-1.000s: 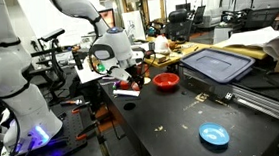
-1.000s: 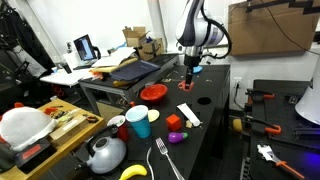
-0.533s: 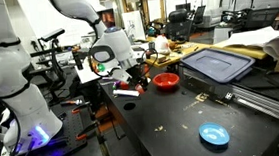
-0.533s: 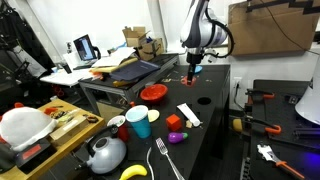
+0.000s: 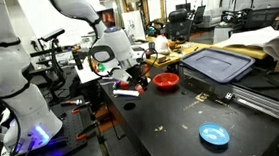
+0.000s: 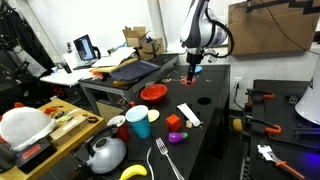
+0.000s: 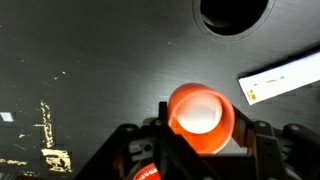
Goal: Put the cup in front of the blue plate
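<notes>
In the wrist view my gripper point(image 7: 200, 128) is shut on the red-orange cup point(image 7: 200, 112). One finger is on each side of the cup, and its pale inside faces the camera above the black table. In both exterior views the gripper point(image 5: 129, 85) point(image 6: 190, 78) hangs low over the table beside the red bowl. The blue plate point(image 5: 214, 134) lies alone near the table's front edge, far from the gripper. I can see it behind the gripper in the exterior view with the kettle.
The red bowl point(image 5: 166, 81) point(image 6: 153, 93) sits close to the gripper. A grey-blue bin lid point(image 5: 217, 64) lies behind it. A white card point(image 7: 280, 75) point(image 6: 188, 114) and a round hole point(image 7: 232, 12) are near the cup. A teal mug point(image 6: 138, 122), a kettle point(image 6: 105, 153) and toy food crowd one end.
The arm shifted slightly sideways with the cup between one second and half a second ago. Since then nothing has visibly moved.
</notes>
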Available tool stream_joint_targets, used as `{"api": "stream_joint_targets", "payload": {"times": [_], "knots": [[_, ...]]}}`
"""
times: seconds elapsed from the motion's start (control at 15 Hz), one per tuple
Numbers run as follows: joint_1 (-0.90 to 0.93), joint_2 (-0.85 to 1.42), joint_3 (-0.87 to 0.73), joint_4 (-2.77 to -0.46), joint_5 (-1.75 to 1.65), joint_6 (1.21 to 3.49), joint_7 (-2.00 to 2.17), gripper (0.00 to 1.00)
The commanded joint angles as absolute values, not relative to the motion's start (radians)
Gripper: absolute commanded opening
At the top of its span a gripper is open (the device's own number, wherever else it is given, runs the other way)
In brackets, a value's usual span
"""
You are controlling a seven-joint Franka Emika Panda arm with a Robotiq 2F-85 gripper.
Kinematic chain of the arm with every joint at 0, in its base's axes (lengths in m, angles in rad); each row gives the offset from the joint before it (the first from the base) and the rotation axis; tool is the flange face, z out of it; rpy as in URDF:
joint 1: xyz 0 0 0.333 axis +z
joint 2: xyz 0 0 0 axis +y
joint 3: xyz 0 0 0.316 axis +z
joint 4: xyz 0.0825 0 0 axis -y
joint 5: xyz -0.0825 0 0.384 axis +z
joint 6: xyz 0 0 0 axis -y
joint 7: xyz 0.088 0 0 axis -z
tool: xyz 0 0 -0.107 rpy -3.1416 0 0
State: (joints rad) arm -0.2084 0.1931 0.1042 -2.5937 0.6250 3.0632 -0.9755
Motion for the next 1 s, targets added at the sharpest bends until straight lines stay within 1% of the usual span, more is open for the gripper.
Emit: {"api": "stream_joint_targets", "payload": {"times": [0.0,0.27,0.4,0.93], "knots": [[-0.208,0.193,0.104,-2.594,0.625,3.063,-0.975,0.32],[-0.202,0.259,0.056,-2.548,0.602,3.083,-0.939,0.32],[-0.202,0.303,0.005,-2.507,0.588,3.084,-0.918,0.32],[-0.165,0.543,-0.295,-2.246,0.524,3.030,-0.765,0.32]]}}
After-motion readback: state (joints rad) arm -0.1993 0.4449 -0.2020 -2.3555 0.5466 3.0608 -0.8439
